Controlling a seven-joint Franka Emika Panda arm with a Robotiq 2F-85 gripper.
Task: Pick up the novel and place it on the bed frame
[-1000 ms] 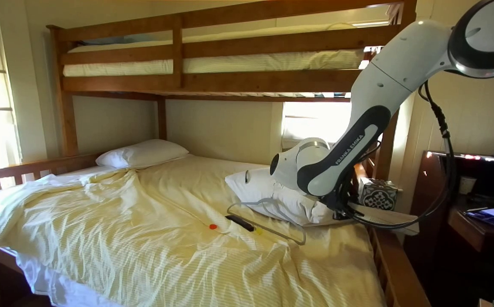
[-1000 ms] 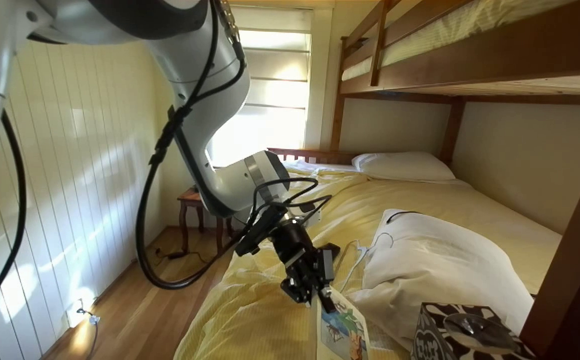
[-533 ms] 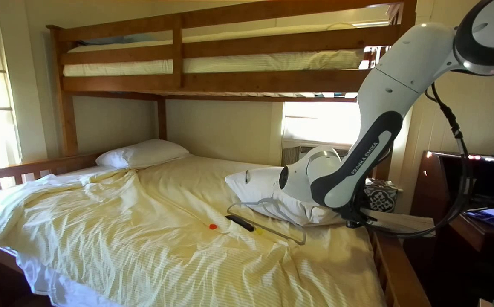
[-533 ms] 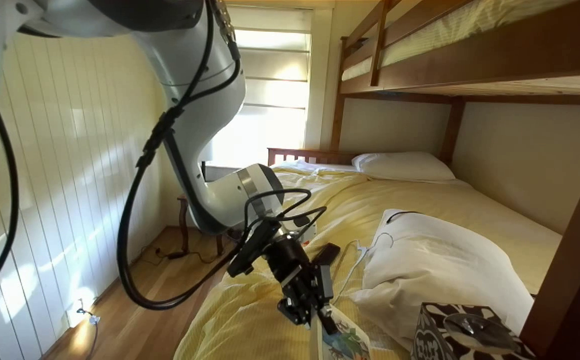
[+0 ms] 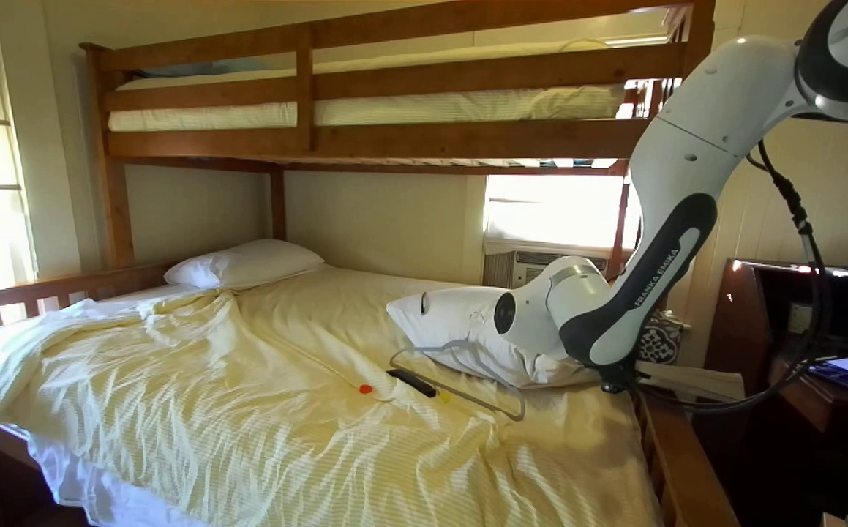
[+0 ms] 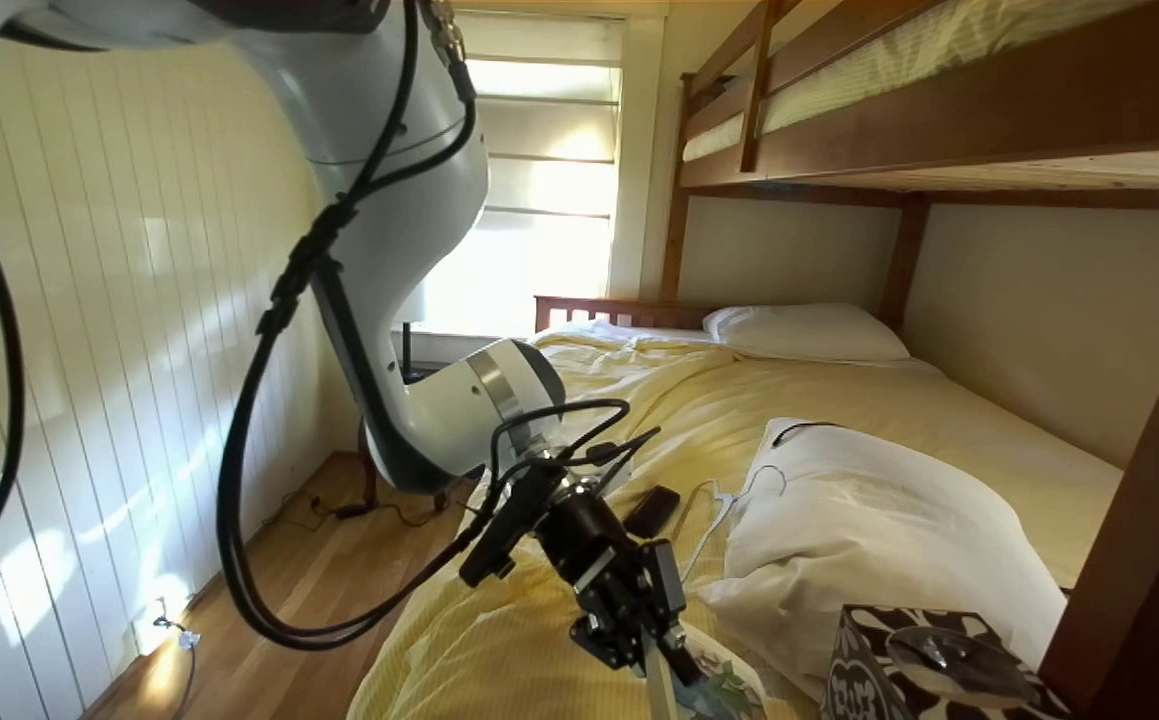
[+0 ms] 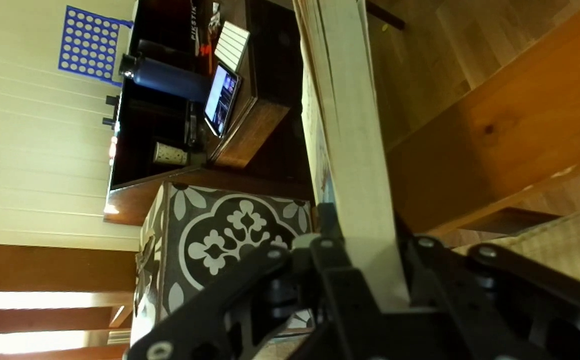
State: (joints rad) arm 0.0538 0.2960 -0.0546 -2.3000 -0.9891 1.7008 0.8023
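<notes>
tool [image 7: 366,225] clamped novel [image 7: 355,140] | shifted with it toward edge of worktop [image 5: 563,468] by frame [image 5: 680,454] | placing probably neared, release was pending

In an exterior view, the bed frame [image 5: 467,139] is stretched across the top and down the lower right. On the bedding [image 5: 248,410], a farther pillow [image 5: 244,263] is set left of centre and a nearer pillow [image 5: 442,322] right of centre, partly hidden behind the arm [image 5: 676,176]. Before the nearer pillow a hanger [image 5: 476,400] is laid, with a remote-like object [image 5: 411,383] just beside its lower left edge. In an exterior view, a box [image 6: 939,670] is seen at lower right, before that pillow. In the wrist view, the novel [image 7: 357,150] is held in the hand [image 7: 365,225] near centre, with the box at left and the bed frame at right; at upper left a screen [image 7: 222,100] is carried by the table [image 7: 257,132].
</notes>
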